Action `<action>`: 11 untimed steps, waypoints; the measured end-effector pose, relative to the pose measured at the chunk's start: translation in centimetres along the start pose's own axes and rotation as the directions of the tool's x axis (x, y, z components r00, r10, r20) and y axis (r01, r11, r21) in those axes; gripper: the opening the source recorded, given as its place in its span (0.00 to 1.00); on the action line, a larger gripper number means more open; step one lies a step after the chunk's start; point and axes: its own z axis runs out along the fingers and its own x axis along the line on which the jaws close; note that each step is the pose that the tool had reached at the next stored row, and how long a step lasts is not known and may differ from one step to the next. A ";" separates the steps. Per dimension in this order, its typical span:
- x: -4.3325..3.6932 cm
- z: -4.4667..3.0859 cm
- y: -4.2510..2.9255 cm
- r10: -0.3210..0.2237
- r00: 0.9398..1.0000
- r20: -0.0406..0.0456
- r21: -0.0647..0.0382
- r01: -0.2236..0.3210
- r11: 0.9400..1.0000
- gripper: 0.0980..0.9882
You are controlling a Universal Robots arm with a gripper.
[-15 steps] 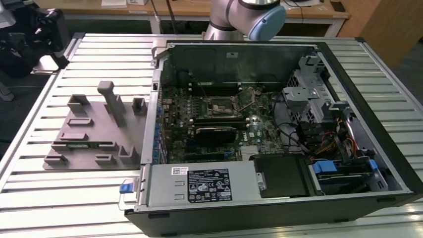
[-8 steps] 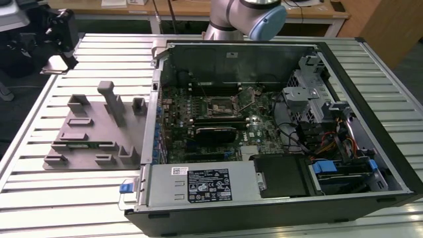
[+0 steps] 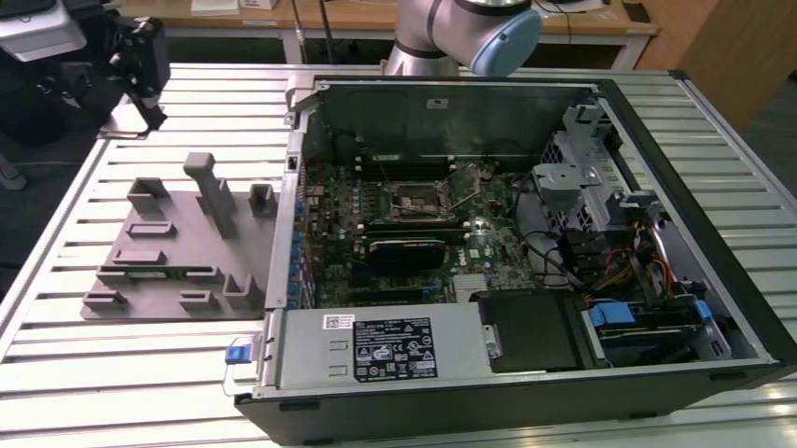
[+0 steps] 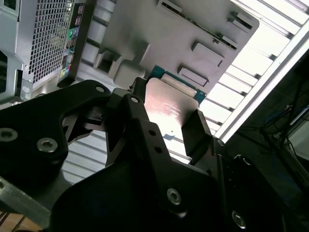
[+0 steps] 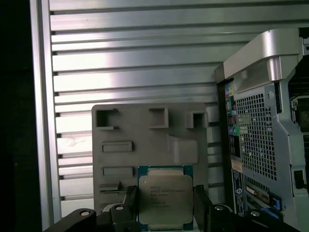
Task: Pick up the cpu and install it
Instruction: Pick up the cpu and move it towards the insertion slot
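The cpu point(image 5: 165, 197), a flat square chip with a silver-grey metal top and green rim, sits between my two black fingers in both wrist views. My gripper point(image 5: 166, 208) is shut on the cpu point(image 4: 170, 105) by two opposite edges. It hangs well above the grey fixture plate point(image 5: 130, 128). In the exterior view the gripper point(image 3: 144, 79) is high at the exterior view's left, beyond the fixture plate point(image 3: 187, 245) and outside the open computer case. The black square socket point(image 3: 417, 194) with its metal lever lies on the motherboard inside the case.
The open computer case point(image 3: 697, 280) lies on its side on the slatted metal table point(image 3: 112, 373). It holds drive cages, cables and a power supply point(image 3: 373, 350). Its perforated rear panel point(image 5: 256, 130) stands beside the fixture. Grey upright blocks point(image 3: 212, 191) rise from the fixture plate.
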 end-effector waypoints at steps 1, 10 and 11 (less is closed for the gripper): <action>-0.18 0.01 0.02 0.000 1.000 0.000 0.000 0.000 1.000 0.50; -1.68 0.08 0.14 0.000 1.000 0.000 0.000 0.000 1.000 0.50; -1.83 0.09 0.16 0.000 1.000 0.000 0.000 0.000 1.000 0.50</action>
